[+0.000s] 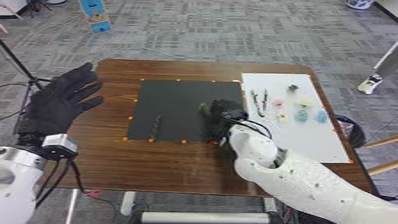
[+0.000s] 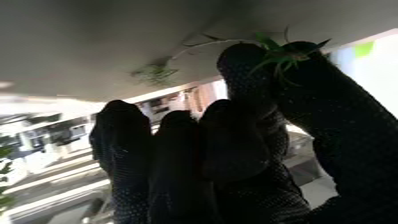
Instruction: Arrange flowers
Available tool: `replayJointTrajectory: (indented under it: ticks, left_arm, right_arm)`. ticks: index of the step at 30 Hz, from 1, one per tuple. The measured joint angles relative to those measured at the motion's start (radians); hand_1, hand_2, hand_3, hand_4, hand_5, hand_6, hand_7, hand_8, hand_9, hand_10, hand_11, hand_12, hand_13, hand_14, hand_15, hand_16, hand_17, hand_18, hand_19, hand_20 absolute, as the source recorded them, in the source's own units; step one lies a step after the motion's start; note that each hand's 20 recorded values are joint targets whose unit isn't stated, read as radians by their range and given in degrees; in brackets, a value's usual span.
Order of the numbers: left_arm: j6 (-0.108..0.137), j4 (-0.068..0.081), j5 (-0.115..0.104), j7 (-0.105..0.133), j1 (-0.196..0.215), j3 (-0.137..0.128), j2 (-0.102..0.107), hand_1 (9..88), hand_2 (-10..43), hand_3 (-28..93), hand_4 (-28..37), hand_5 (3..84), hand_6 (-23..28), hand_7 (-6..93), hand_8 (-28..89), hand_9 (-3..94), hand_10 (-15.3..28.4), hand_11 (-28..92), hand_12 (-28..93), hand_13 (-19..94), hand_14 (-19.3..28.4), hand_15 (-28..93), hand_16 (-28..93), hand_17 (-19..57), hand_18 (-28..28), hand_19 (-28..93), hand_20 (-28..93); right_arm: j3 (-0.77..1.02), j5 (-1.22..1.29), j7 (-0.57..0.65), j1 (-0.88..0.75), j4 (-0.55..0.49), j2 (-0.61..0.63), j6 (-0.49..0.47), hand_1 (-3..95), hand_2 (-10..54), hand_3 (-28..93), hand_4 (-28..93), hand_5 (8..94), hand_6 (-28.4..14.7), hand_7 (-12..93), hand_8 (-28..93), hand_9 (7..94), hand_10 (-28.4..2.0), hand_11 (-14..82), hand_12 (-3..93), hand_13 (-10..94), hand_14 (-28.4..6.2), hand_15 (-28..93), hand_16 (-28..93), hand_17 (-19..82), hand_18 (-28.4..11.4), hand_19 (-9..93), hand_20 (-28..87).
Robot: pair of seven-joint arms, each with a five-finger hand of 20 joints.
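A brown wooden tabletop (image 1: 169, 172) carries the flower arrangement I operate from afar, with my white right arm (image 1: 306, 182) angling in across its near right part and my left arm (image 1: 18, 172) at the near left. A white sheet (image 1: 306, 147) lies on the right side of the tabletop, just beside a black square mat (image 1: 182, 95). My left hand (image 1: 58, 102), in its black glove, is spread wide above the tabletop's left edge, fingers straight. My right hand (image 1: 226, 120) is over the right part of the mat, its grip narrow; in the right wrist view, its thumb (image 2: 333, 95) and a fingertip pinch a green sprig (image 2: 284, 59), leaves poking out above them. A black bin (image 1: 354, 134) stands beyond the tabletop's right edge. 1 thin green stem (image 1: 157, 127) lies on the left part of the mat, well apart from my right hand. On the sheet, 2 slim dark pieces (image 1: 258, 103) lie nearest the mat; farther right are 2 blue flower pieces (image 1: 302, 116), a pink piece (image 1: 278, 102), a small yellow piece (image 1: 282, 116), a pale piece (image 1: 305, 103) and a dark green tuft (image 1: 293, 88). Little orange markers (image 1: 184, 141) dot the mat's border.
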Motion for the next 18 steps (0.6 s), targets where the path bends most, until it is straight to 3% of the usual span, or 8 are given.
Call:
replayJointTrajectory:
  ticks: [5,13,18]
  left_arm:
    - [-0.01,0.006,-0.001,-0.015,-0.037,0.017,0.021,22.3,-8.2,68,-28.3,27.0,2.2,15.9,-8,24.0,11.0,13,16,20,13.1,17,4,-11.9,21.9,41,8]
    - [-0.013,0.005,-0.003,-0.018,-0.04,0.016,0.037,22.2,-8.2,68,-28.3,27.0,2.2,16.0,-8,24.0,10.9,13,16,20,13.0,17,4,-11.9,21.9,41,8]
    - [-0.013,0.005,-0.003,-0.015,-0.041,0.012,0.048,22.2,-8.3,68,-28.3,27.0,2.2,16.0,-8,24.0,10.9,13,16,20,13.1,17,4,-11.9,21.9,41,8]
  right_arm:
    - [-0.023,0.011,0.006,0.013,0.004,-0.044,-0.03,36.2,-6.8,82,-6,76.2,2.8,55,26,85.1,-8.6,70.1,48.5,84,-7.7,92,42,53,-23.4,93,69]
    - [-0.029,0.027,0.022,0.031,-0.016,-0.066,-0.187,35.5,-3.7,82,-9,79.1,2.5,50,27,85.5,-8.6,69.0,49.4,85,-7.7,91,43,53,-23.4,93,69]
    - [-0.018,0.088,0.03,0.047,0.007,-0.093,-0.213,35.5,-2.9,82,-10,79.8,2.4,48,27,85.5,-8.6,68.4,49.5,85,-7.7,91,43,53,-23.4,93,69]
